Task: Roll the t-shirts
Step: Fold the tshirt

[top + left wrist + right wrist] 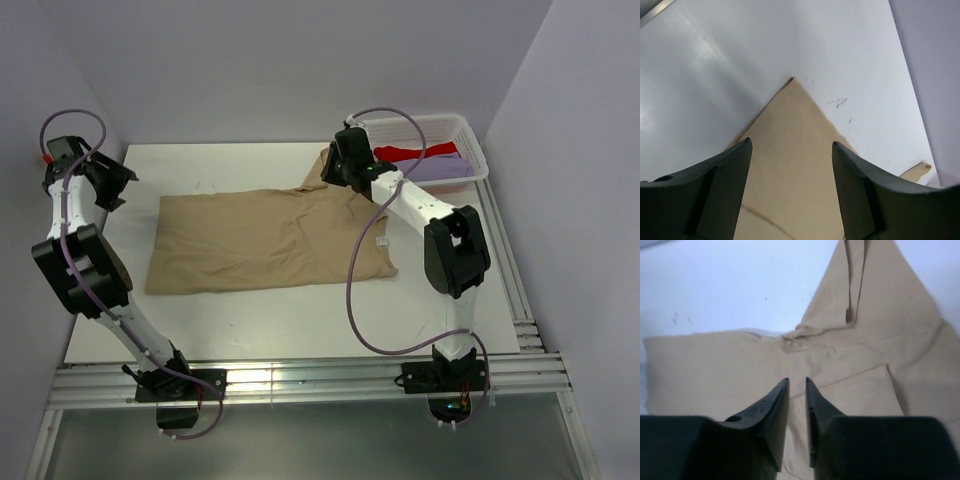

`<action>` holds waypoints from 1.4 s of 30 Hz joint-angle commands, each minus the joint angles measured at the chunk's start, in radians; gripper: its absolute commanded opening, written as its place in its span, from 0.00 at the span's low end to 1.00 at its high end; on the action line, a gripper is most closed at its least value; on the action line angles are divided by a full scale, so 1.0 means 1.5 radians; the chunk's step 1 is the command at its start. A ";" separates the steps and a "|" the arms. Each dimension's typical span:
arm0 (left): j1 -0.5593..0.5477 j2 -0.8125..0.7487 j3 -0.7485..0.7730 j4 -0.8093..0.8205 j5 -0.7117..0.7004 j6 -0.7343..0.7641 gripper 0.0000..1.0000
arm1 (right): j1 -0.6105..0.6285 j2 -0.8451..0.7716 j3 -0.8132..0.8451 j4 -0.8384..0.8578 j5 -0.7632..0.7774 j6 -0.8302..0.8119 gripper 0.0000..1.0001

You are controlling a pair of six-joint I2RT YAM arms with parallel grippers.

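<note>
One tan t-shirt [260,240], two in basket [440,119], left hand [792,145] spread, right hand [797,381] ajar

White left arm [62,205] and right arm [415,200], black joint housings [455,250] — purple cables [350,290] looping alongside.

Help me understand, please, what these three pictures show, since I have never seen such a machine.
These are two robot arms bolted to the near edge of a white table. The wide picture looks down from above and behind. The other two come from a camera on each wrist, so the dark prongs are that arm's own fingers. A tan t-shirt lies flat on the table. At the far right, a white basket holds a red t-shirt and a lavender one. The left gripper is open near a corner of the tan shirt. The right gripper hovers over it, jaws narrowly apart. Neither holds anything.
</note>
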 commanded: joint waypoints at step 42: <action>-0.047 0.330 0.212 0.019 0.019 0.008 0.48 | -0.109 0.341 0.355 0.069 -0.092 0.253 0.69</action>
